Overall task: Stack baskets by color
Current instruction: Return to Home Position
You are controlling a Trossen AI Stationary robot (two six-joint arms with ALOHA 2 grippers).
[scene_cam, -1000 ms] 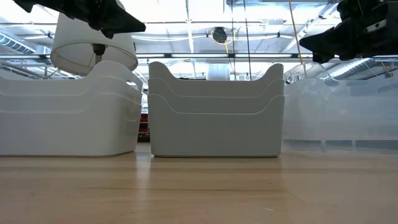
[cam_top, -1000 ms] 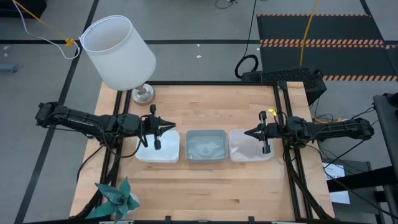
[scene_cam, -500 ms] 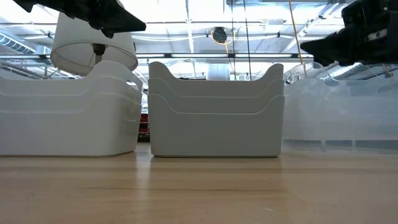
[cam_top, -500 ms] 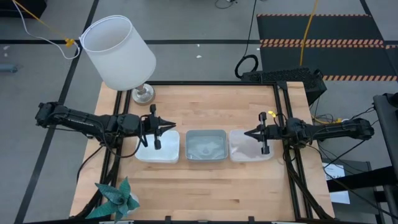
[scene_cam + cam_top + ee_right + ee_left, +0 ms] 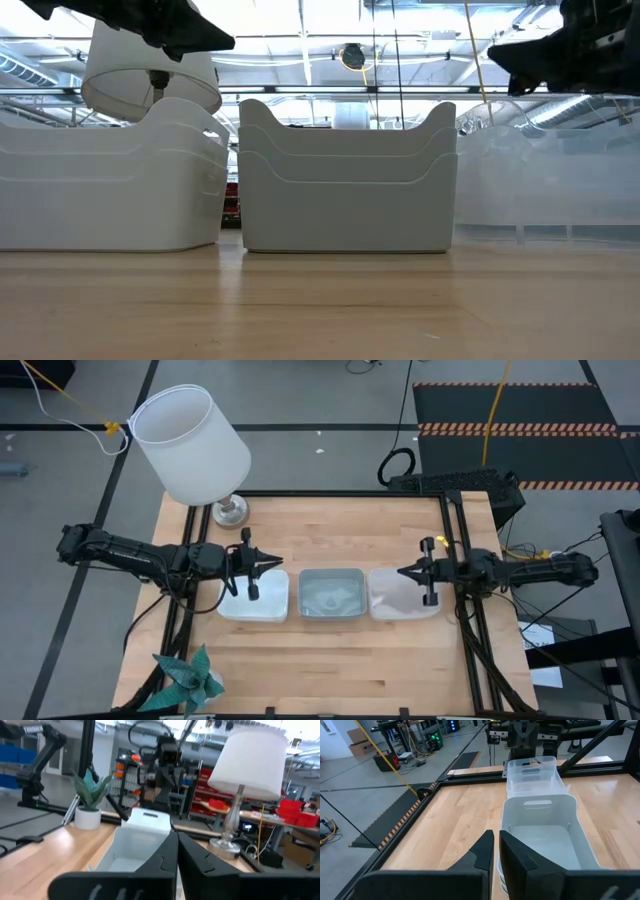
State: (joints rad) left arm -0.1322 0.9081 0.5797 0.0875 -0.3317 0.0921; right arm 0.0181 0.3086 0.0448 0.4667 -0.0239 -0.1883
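Three stacks of baskets stand in a row on the wooden table (image 5: 340,660), each resting on its bottom: white (image 5: 254,597) at left, grey-blue (image 5: 332,596) in the middle, clear (image 5: 402,595) at right. The low view shows them nested, white (image 5: 100,190), grey-blue (image 5: 345,190) and clear (image 5: 550,190). My left gripper (image 5: 281,563) hovers shut above the white stack's far rim, pointing toward the table's right. My right gripper (image 5: 401,572) hovers shut above the clear stack, pointing toward the table's left. Both hang clear of the baskets, left gripper (image 5: 225,42) and right gripper (image 5: 495,58).
A white lamp (image 5: 195,445) stands at the table's far left corner and leans out over the edge. A small green plant (image 5: 188,680) sits at the near left corner. Bare wood lies in front of and behind the row of baskets.
My right gripper has tipped its fingers upward, risen a little over the clear stack and drawn slightly toward the table's right edge. It has stayed shut. The baskets have not moved.
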